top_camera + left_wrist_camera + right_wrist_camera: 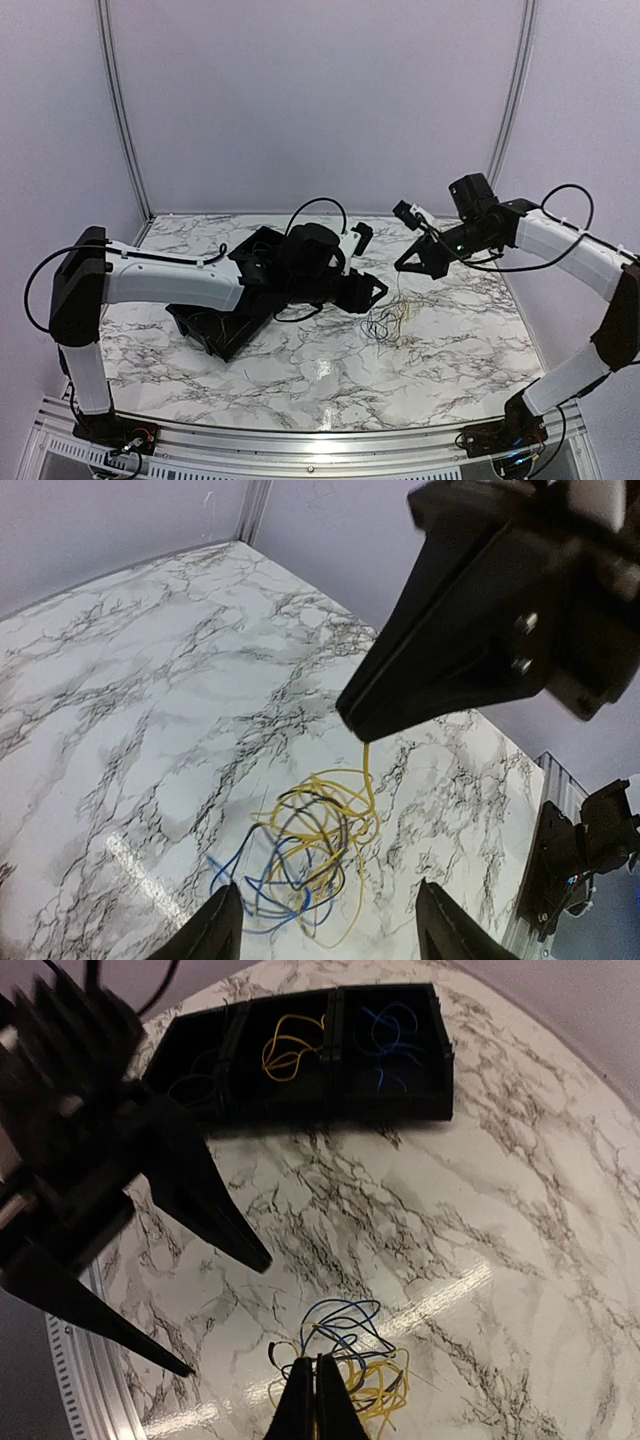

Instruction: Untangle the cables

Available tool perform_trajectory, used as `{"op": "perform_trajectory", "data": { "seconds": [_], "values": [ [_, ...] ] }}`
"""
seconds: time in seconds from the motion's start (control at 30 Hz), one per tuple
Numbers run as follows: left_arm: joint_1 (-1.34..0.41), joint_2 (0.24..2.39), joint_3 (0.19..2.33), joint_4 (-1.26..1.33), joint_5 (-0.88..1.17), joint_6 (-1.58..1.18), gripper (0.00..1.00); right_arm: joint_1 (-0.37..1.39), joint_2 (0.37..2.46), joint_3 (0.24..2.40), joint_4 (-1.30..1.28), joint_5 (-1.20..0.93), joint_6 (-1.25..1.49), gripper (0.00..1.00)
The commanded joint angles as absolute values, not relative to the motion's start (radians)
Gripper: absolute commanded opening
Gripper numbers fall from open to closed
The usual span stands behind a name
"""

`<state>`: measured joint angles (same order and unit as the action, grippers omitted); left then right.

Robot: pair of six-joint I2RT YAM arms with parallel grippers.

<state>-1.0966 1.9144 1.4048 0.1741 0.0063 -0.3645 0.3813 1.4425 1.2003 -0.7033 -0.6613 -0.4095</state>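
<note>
The cables lie as a small tangle of yellow, blue and black wires on the marble table. My right gripper hangs above them, shut on a yellow cable that rises taut from the tangle to its tip. In the right wrist view its shut fingers cover the near edge of the tangle. My left gripper is open and empty, just left of and above the tangle. In its own view its gripper frames the tangle from the near side.
A black compartment tray sits at the left under my left arm. In the right wrist view the tray holds sorted yellow wires, blue wires and dark wires. My left gripper's fingers reach in from the left.
</note>
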Motion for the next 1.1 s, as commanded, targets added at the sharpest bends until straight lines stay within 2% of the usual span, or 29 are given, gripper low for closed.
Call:
{"op": "perform_trajectory", "data": {
  "seconds": [0.0,0.23,0.33,0.37,0.43,0.5,0.57,0.8,1.0,1.07],
  "values": [
    [-1.115,2.001,1.481,0.226,0.034,-0.312,0.62,0.376,1.357,1.307,-0.788,-0.728,-0.328,0.00],
    [-1.126,2.136,1.570,0.328,-0.027,-0.313,0.62,0.459,1.322,1.401,-0.845,-0.723,-0.266,0.00],
    [-1.126,2.195,1.600,0.355,-0.021,-0.284,0.55,0.498,1.312,1.467,-0.878,-0.729,-0.251,0.00],
    [-1.126,2.210,1.599,0.374,-0.015,-0.280,0.51,0.501,1.311,1.507,-0.890,-0.735,-0.249,0.00],
    [-1.126,2.233,1.582,0.430,0.028,-0.285,0.31,0.500,1.320,1.600,-0.921,-0.728,-0.250,0.00],
    [-1.126,2.253,1.553,0.498,0.056,-0.324,0.16,0.496,1.346,1.726,-0.957,-0.719,-0.255,0.00],
    [-1.126,2.275,1.521,0.559,0.072,-0.374,0.09,0.483,1.387,1.876,-0.981,-0.718,-0.246,0.00],
    [-1.129,2.319,1.474,0.594,0.155,-0.456,0.06,0.414,1.554,2.366,-0.924,-0.695,-0.169,0.00],
    [-1.131,2.335,1.450,0.586,0.195,-0.504,0.05,0.359,1.578,2.593,-0.637,-0.471,-0.156,0.00],
    [-1.131,2.320,1.439,0.559,0.216,-0.518,0.10,0.335,1.555,2.592,-0.481,-0.386,-0.173,0.00]
  ]
}}
